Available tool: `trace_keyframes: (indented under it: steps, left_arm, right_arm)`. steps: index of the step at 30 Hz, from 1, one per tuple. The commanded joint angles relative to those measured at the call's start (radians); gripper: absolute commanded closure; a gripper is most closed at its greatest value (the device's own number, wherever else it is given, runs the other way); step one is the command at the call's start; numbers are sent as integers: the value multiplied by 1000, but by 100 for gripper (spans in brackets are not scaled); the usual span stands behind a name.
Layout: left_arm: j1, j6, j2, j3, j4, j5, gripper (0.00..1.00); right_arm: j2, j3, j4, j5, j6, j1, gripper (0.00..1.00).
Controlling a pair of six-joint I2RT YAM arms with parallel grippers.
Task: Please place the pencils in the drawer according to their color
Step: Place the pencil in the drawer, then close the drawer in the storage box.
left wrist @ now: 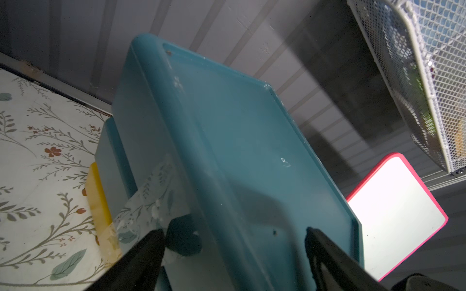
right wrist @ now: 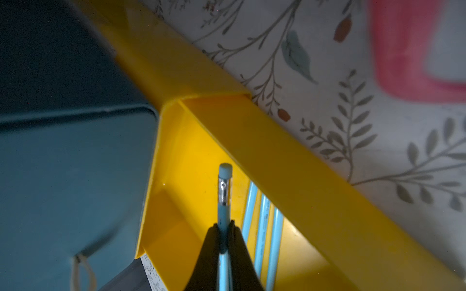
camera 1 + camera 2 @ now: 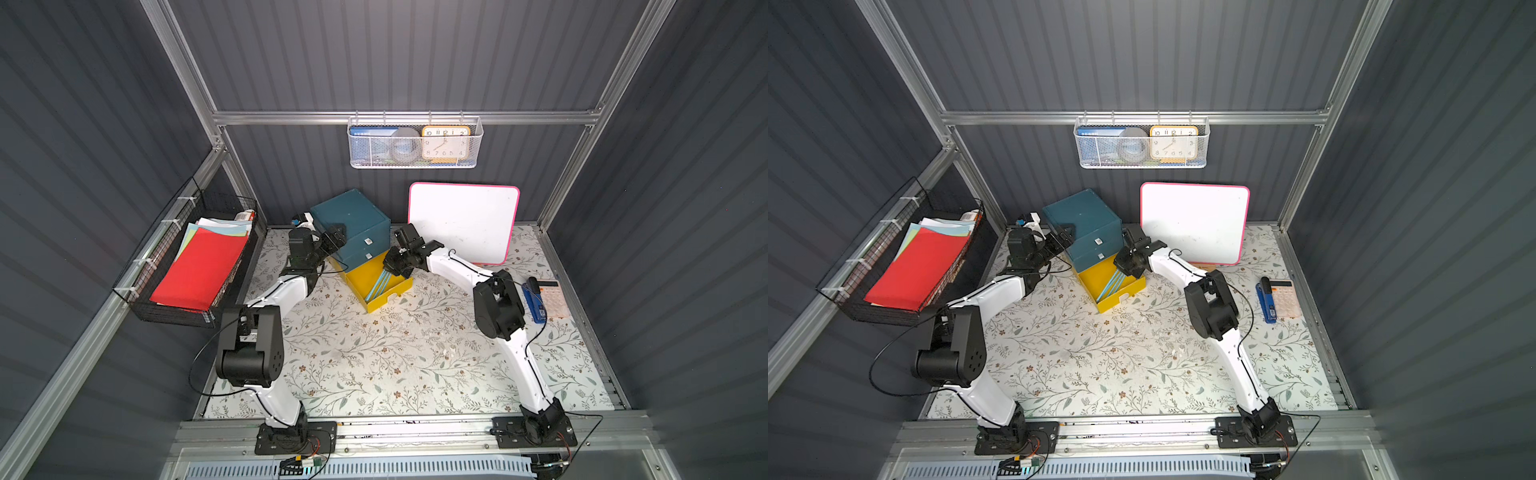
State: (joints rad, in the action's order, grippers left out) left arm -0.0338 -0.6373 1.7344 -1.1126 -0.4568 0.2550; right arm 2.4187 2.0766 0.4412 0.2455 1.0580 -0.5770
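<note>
A teal cabinet (image 3: 349, 220) (image 3: 1081, 216) stands at the back with its yellow bottom drawer (image 3: 386, 301) (image 3: 1121, 301) pulled out. Light blue pencils (image 3: 380, 282) (image 2: 263, 226) lie lengthwise in the drawer. Over the drawer's inner end, my right gripper (image 3: 395, 266) (image 2: 224, 224) is shut on another light blue pencil (image 2: 224, 191), whose eraser end sticks out past the fingertips. My left gripper (image 3: 338, 237) (image 1: 234, 241) is open, its jaws wide apart across the cabinet's (image 1: 239, 151) upper left edge. No red or yellow pencils are in view.
A pink-framed whiteboard (image 3: 463, 222) leans on the back wall just right of the cabinet. A blue stapler (image 3: 534, 301) and a calculator (image 3: 555, 299) lie at the right. A black wire basket (image 3: 145, 307) of coloured paper hangs at the left. A white mesh basket (image 3: 415, 162) hangs overhead.
</note>
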Motion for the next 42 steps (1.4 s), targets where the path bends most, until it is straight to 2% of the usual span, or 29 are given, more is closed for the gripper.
trace_keyframes:
  steps: [1,3,6,9,16,21,28,31,34,38,41,42]
  left_arm:
    - [-8,30,7,-8,37,37,8]
    - [-8,30,6,-6,37,37,9]
    - [-8,27,7,-5,35,38,9]
    - [-9,27,7,-3,34,37,9]
    - [-8,26,7,0,33,38,9]
    - [-8,25,4,3,32,37,9]
    - [-8,30,-4,7,38,29,9]
    - [-8,31,-6,9,40,27,9]
    - [-8,32,-8,8,41,30,9]
    - [-8,36,-10,7,47,27,9]
    - [-8,38,-9,5,50,23,9]
    - [-8,37,-9,2,53,24,9]
  right_arm:
    - [23,27,7,-14,-4,3,100]
    - [21,27,8,-10,-10,3,86]
    - [10,27,39,-9,-25,1,73]
    - [-9,22,47,-9,-46,-6,69]
    - [-110,-49,5,-8,-66,-37,68]
    - [-243,-212,-116,28,-30,-70,68]
    - [-437,-611,-355,12,112,-83,68]
    - [-510,-790,-455,-77,172,-81,70]
    - [-542,-899,-510,-102,210,-81,72]
    - [-525,-958,-562,-101,249,-79,83]
    - [-493,-972,-616,-96,284,-77,100]
    - [-484,-972,-632,-95,293,-76,100]
